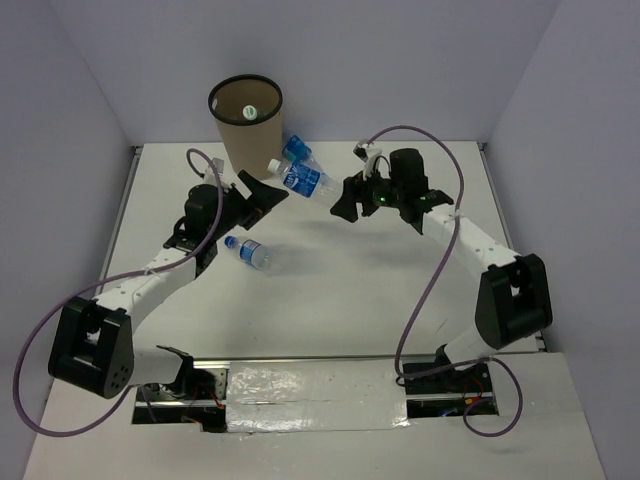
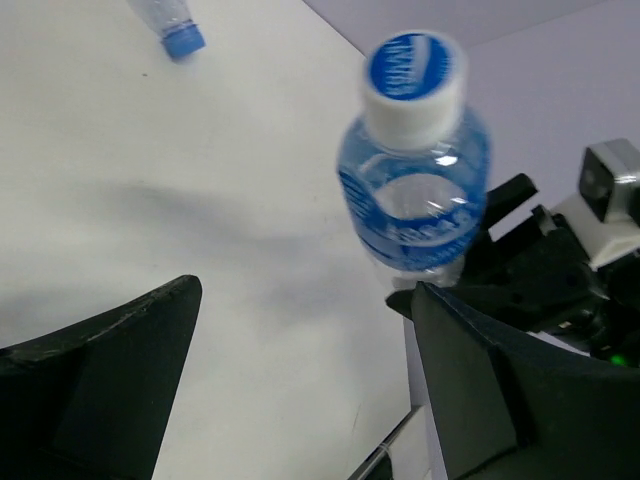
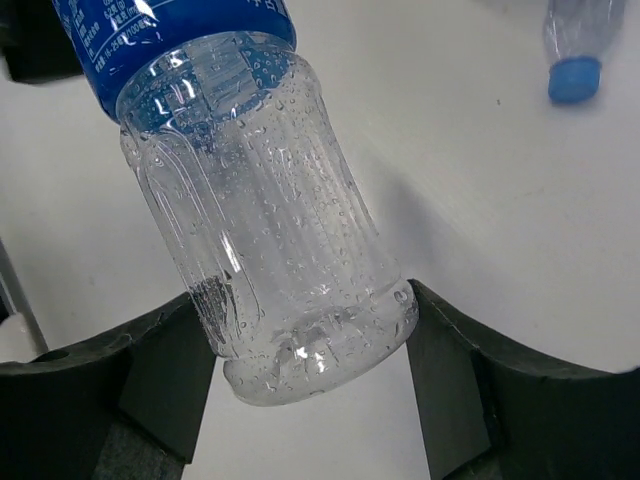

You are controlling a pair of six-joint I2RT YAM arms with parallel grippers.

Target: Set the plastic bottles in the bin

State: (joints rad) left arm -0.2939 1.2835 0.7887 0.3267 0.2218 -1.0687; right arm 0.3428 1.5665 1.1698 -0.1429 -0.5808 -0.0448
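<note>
The tan bin (image 1: 246, 128) with a black rim stands at the back left; a small green-and-white round thing shows inside it. My right gripper (image 1: 343, 198) is shut on the base of a clear bottle (image 1: 303, 180) with a blue label and white cap, held in the air; both fingers touch it in the right wrist view (image 3: 290, 250). My left gripper (image 1: 265, 193) is open and empty just below the cap end (image 2: 412, 150). A second bottle (image 1: 295, 149) lies beside the bin. A third, blue-capped bottle (image 1: 248, 252) lies on the table by the left arm.
The white table (image 1: 330, 290) has walls at the back and both sides. The bin is just behind the left gripper. A blue-capped bottle shows at the top of the left wrist view (image 2: 170, 25) and of the right wrist view (image 3: 575, 50).
</note>
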